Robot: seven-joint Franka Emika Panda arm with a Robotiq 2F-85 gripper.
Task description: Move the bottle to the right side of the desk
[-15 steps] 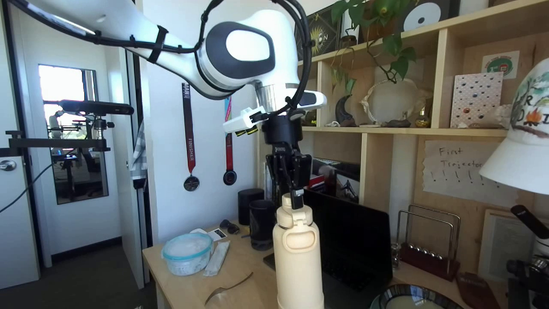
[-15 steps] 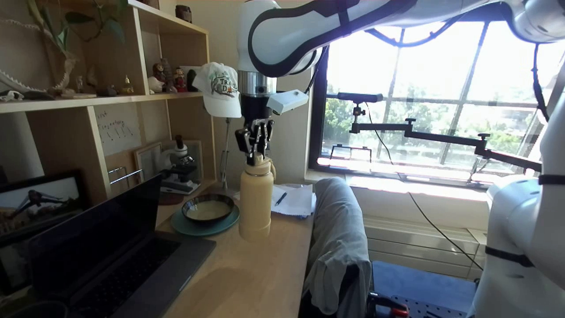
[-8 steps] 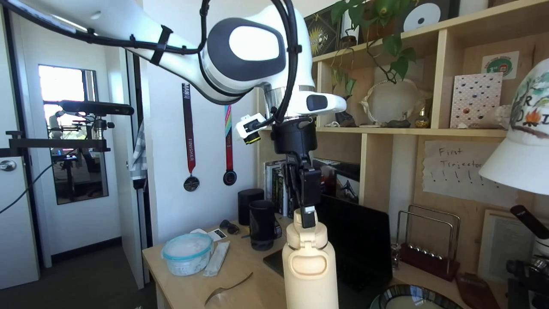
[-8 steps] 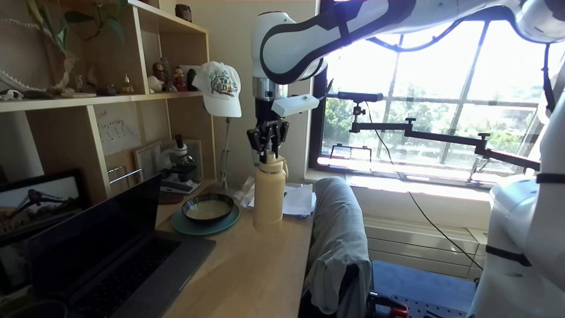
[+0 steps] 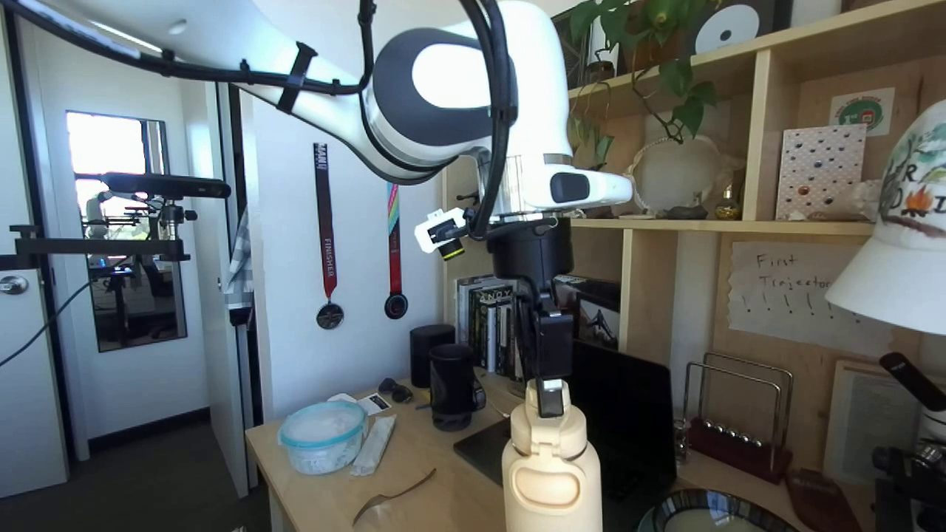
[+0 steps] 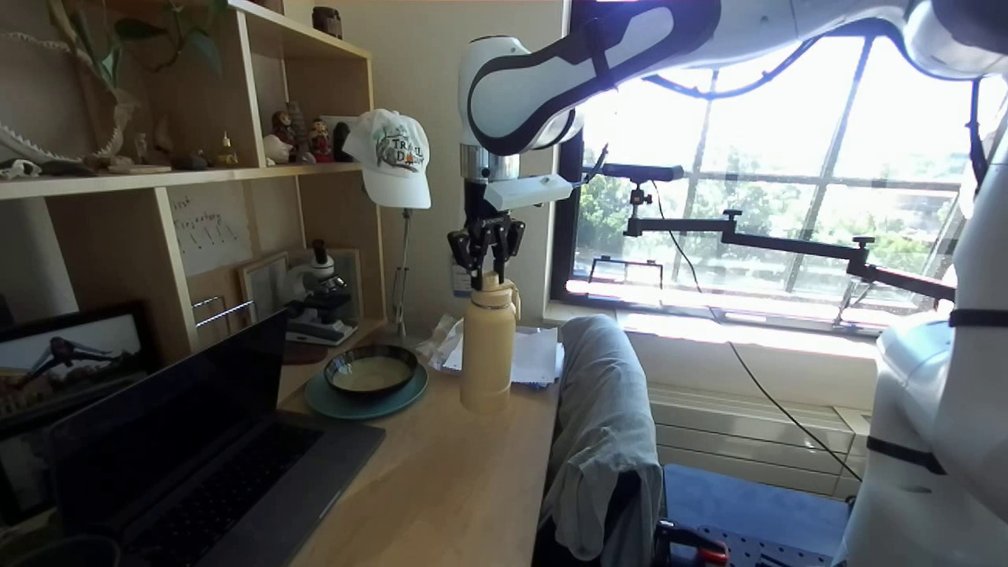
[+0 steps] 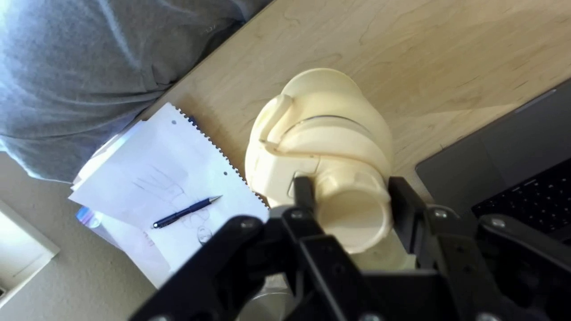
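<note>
The cream-white bottle (image 5: 553, 480) stands upright in both exterior views (image 6: 486, 354). In the wrist view the bottle (image 7: 325, 104) is seen from above, its round cap between the fingers. My gripper (image 6: 488, 280) points down at the bottle's top and is shut on the narrow cap, one finger (image 7: 304, 191) on each side. I cannot tell whether the bottle's base touches the desk (image 6: 441, 480); in an exterior view the base is below the picture's edge. The tan desk also shows in the wrist view (image 7: 428, 58).
A dark bowl (image 6: 370, 376) on a teal plate (image 6: 327, 400) and an open laptop (image 6: 236, 465) lie beside the bottle. Papers (image 6: 539, 358) with a pen (image 7: 187, 212) lie near it. A cloth-covered chair (image 6: 602, 409) stands at the desk edge. A wooden shelf (image 5: 628, 288) rises behind.
My gripper and the bottle have moved together, rightward and lower in an exterior view, and rightward and slightly farther off in both steps of the opposite exterior view. The grip has not changed.
</note>
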